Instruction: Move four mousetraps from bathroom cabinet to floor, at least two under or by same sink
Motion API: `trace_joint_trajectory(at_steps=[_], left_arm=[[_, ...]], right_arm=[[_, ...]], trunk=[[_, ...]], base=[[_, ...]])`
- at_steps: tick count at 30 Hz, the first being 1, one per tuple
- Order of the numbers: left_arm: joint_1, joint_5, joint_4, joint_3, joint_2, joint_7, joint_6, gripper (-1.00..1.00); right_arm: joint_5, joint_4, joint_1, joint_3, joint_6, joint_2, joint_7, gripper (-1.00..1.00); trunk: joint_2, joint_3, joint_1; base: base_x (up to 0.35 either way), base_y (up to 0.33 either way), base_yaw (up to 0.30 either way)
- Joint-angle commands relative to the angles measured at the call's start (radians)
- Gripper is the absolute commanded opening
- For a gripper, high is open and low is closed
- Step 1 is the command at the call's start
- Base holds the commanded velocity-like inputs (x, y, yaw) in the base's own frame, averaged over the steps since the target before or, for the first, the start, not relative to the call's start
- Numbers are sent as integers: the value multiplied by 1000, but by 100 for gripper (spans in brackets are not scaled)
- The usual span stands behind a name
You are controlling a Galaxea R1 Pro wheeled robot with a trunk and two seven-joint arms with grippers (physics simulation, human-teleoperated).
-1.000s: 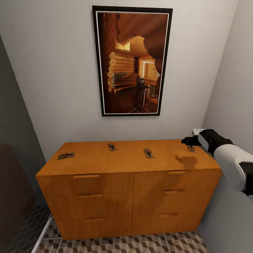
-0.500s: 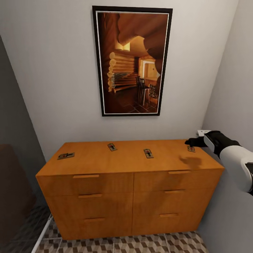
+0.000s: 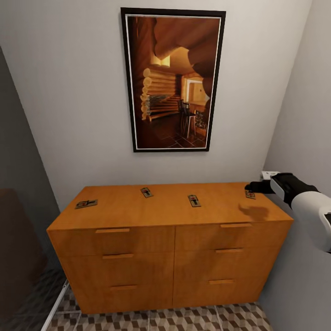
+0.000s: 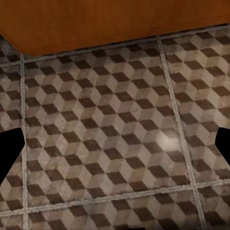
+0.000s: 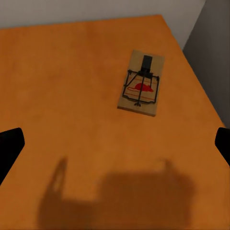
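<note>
Four mousetraps lie on top of the orange-brown cabinet (image 3: 170, 243): one at the left end (image 3: 86, 203), two near the middle (image 3: 146, 192) (image 3: 194, 200), and one at the right end (image 3: 250, 194). My right gripper (image 3: 253, 187) hovers just above the right-end trap. In the right wrist view that mousetrap (image 5: 141, 84) lies flat ahead of the open fingers, whose dark fingertips (image 5: 9, 146) stand far apart with nothing between them. My left gripper (image 4: 115, 148) is open above the cube-patterned bathroom floor (image 4: 115, 129), close to the cabinet's base (image 4: 110, 21).
A framed picture (image 3: 173, 80) hangs on the wall behind the cabinet. A grey wall (image 3: 303, 115) closes in right beside the cabinet's right end. A dark wall edge stands at the left.
My right arm has drifted to the right and a little lower, bringing the gripper over the right-end mousetrap. The traps have not moved.
</note>
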Motion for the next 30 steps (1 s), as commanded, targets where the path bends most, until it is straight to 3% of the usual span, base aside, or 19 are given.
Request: trace_joint_trajectory(at_steps=[1, 15, 30], left_arm=[[-1, -1, 1, -6, 0, 2, -3, 100], [-1, -1, 1, -6, 0, 2, -3, 100], [-1, -1, 1, -6, 0, 2, -3, 100]], right_arm=[[7, 3, 0, 1, 1, -1, 6, 100], [7, 29, 0, 1, -31, -3, 7, 100], [7, 55, 1, 1, -70, -41, 30, 100]], trunk=[[-1, -1, 0], [-1, -1, 0], [-1, -1, 0]], base=[[0, 0, 0], [0, 0, 0], [0, 0, 0]])
